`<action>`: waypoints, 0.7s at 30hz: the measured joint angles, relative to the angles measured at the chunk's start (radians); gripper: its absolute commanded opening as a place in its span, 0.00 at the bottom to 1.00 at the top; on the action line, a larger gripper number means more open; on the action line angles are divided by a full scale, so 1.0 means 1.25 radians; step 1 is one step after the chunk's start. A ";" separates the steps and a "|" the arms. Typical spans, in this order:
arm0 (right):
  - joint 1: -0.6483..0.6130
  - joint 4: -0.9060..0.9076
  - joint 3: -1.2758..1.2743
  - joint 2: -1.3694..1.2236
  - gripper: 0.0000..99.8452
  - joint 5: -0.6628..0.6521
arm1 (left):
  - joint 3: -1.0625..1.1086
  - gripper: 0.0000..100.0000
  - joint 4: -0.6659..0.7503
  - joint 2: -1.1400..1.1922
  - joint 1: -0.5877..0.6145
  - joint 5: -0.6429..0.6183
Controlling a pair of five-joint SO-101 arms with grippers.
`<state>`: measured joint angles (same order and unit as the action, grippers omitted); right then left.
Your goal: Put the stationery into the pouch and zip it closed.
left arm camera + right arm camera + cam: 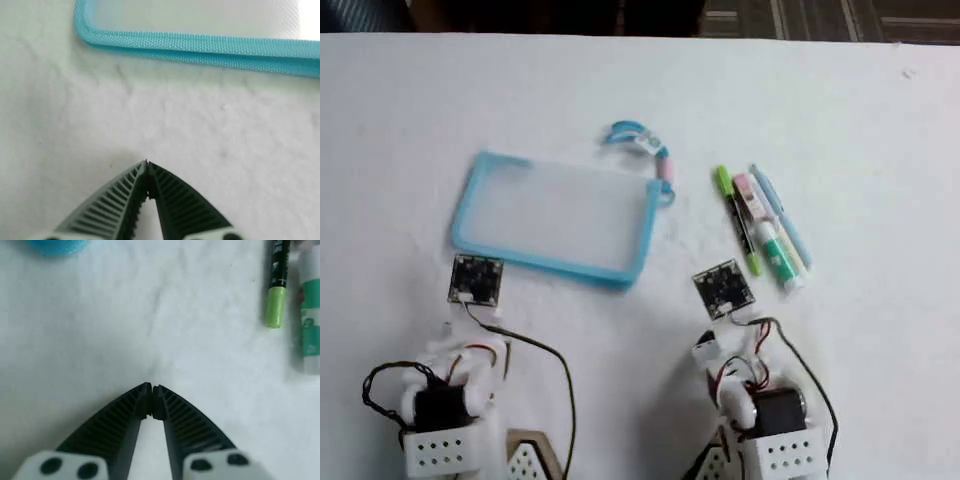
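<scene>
Pouch: your blue-edged pouch (552, 262) lies flat on the table (840, 110), to the left of the stationery. You cannot tell here whether its zip is open.
Strap: a blue and pink strap (642, 143) curls at the pouch's far right corner.
Stationery: a marker (739, 220) with green caps, a pink piece (752, 196), a blue pen (782, 210) and a white and green glue stick (778, 255) lie side by side, all outside the pouch and well apart from it.
Left gripper: your left gripper (147, 172) has its 2 fingers pressed tip to tip with nothing between them. It sits over bare table near the pouch's near edge.
Right gripper: your right gripper (151, 400) is likewise pinched together and holds nothing. It sits over bare table between the pouch's corner and the near end of the marker.
Arms: the left arm (445, 400) sits by the pouch's near left corner, the right arm (765, 410) by the near ends of the stationery.
</scene>
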<state>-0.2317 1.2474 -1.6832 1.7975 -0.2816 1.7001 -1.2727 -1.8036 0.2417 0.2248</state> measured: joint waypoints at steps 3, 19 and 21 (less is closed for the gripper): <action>-0.002 0.000 0.000 0.000 0.02 0.000 | 0.000 0.02 0.000 0.000 0.000 0.000; -0.009 0.000 0.000 0.000 0.02 0.000 | 0.000 0.02 0.000 0.000 0.000 0.000; -0.009 0.000 0.000 0.000 0.02 0.000 | 0.000 0.02 0.000 0.000 0.000 0.000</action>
<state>-0.2424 1.2474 -1.6832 1.7975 -0.2816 1.7001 -1.2727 -1.8036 0.2417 0.2248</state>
